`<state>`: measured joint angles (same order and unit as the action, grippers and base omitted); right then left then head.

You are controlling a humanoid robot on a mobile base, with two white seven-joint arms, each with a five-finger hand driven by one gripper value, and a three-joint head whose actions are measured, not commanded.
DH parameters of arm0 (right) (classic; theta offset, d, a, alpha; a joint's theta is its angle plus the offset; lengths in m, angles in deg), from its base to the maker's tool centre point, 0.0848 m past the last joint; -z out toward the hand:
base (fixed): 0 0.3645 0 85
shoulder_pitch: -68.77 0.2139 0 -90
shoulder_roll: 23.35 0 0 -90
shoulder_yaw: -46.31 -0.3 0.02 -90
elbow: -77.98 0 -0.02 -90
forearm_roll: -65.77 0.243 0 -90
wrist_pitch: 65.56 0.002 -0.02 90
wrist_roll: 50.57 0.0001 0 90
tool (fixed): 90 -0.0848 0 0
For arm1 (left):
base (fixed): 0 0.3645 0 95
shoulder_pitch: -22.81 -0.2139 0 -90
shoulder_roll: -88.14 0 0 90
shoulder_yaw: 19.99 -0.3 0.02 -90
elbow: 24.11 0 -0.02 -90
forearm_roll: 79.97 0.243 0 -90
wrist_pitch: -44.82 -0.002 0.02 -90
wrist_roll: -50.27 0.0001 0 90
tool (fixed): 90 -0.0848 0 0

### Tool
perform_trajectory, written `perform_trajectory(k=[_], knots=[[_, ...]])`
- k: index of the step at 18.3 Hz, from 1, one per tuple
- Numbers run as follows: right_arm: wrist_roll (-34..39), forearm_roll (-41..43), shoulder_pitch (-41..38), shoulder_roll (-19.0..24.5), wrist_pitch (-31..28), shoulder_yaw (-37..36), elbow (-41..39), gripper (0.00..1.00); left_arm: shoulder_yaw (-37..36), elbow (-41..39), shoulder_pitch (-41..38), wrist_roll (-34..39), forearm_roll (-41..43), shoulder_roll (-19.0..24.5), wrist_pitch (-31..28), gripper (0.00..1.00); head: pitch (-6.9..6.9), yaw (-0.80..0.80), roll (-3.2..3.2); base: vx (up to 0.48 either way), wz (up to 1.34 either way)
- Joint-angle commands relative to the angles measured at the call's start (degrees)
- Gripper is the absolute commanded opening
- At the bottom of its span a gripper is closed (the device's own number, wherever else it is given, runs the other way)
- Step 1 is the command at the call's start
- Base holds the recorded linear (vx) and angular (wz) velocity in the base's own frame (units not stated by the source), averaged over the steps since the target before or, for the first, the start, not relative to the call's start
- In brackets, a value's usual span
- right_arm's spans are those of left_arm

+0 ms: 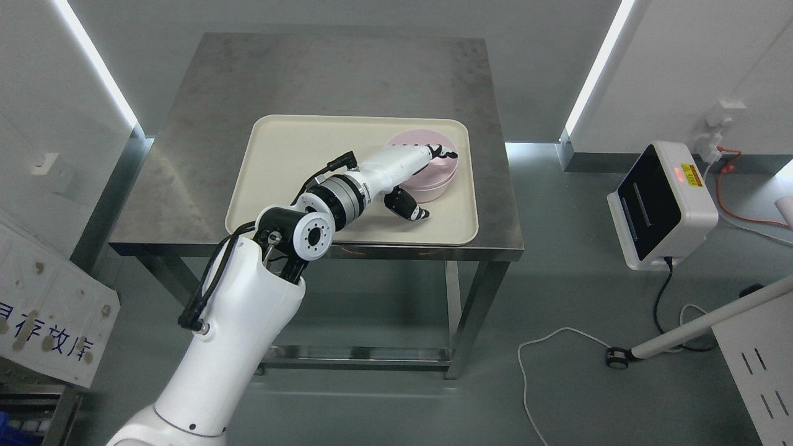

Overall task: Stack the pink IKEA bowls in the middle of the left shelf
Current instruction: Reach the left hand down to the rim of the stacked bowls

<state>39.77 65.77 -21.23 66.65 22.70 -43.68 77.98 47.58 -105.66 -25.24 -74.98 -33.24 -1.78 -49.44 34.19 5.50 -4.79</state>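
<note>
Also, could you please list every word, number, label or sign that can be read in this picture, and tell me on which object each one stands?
"存放库": blue characters on the stained white board at lower left; the character before them is cut off.
Yellow label on the white device at right: print too small to read.
Pink bowl, tray, left hand: no text visible.

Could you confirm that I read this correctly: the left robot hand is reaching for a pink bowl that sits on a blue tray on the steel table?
Not quite: the tray is cream, not blue, as the head view shows. The rest holds: the left robot hand is at the pink bowl, which sits at the tray's right end on the steel table.
</note>
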Motion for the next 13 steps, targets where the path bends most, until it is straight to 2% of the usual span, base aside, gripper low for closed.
perform_trajectory(k=[1, 6, 13], knots=[[0.0, 0.0, -1.7, -1.0, -0.3, -0.7, -1.9, 1.00, 4.0, 3.2, 2.0, -0.1, 0.3, 1.5, 0.2, 0.84, 0.00, 0.00, 0.00, 0.000, 0.00], [0.0, 0.0, -1.7, -1.0, -0.3, -0.6, -1.9, 1.00, 2.7, 3.2, 1.3, -0.2, 0.1, 5.9, 0.5, 0.83, 0.00, 0.00, 0.00, 0.000, 0.00], [0.0, 0.0, -1.7, -1.0, -0.3, -0.6, -1.9, 1.00, -2.1, 4.0, 2.7, -0.2, 0.4, 5.2, 0.5, 0.80, 0.00, 0.00, 0.00, 0.000, 0.00]])
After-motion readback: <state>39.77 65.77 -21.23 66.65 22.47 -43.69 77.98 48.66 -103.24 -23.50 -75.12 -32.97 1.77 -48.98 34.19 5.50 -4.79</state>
